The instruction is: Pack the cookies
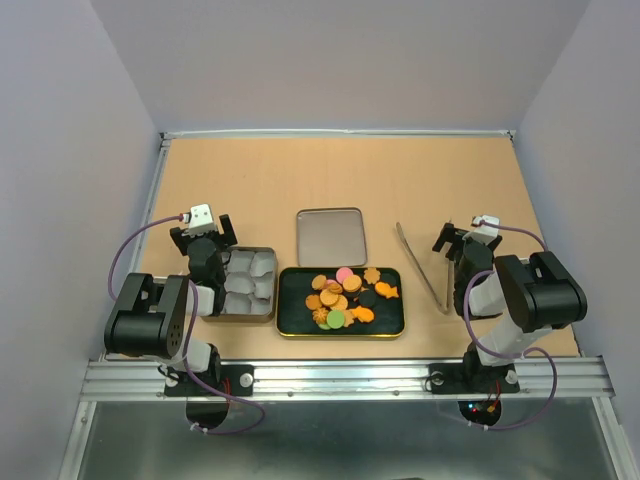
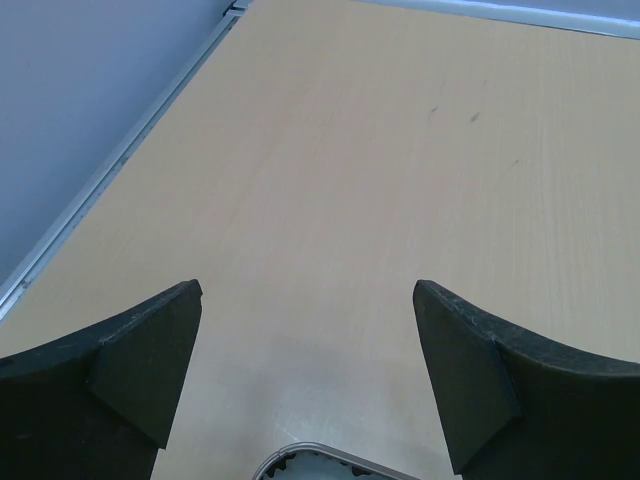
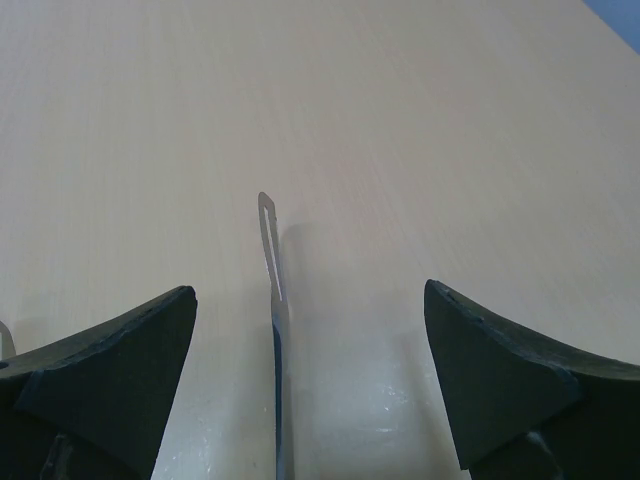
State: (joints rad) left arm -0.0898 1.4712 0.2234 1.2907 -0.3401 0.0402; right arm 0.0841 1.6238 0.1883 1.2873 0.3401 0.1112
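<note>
The cookies (image 1: pixel 343 297), small round, fish and flower shapes in orange, tan, pink, green and black, lie heaped on a dark gold-rimmed tray (image 1: pixel 291 318) at the table's near middle. Left of it stands a rectangular tin (image 1: pixel 272 285) lined with white paper cups; its far rim (image 2: pixel 318 452) shows at the bottom of the left wrist view. My left gripper (image 1: pixel 203 232) (image 2: pixel 308 290) hovers open at the tin's far left corner, holding nothing. My right gripper (image 1: pixel 455 238) (image 3: pixel 308 292) is open over the metal tongs (image 1: pixel 423 266) (image 3: pixel 272 262), which lie on the table between its fingers.
The tin's grey lid (image 1: pixel 331 237) lies flat behind the tray. White walls close the table on the left, back and right. An aluminium rail (image 1: pixel 340 378) with both arm bases runs along the near edge.
</note>
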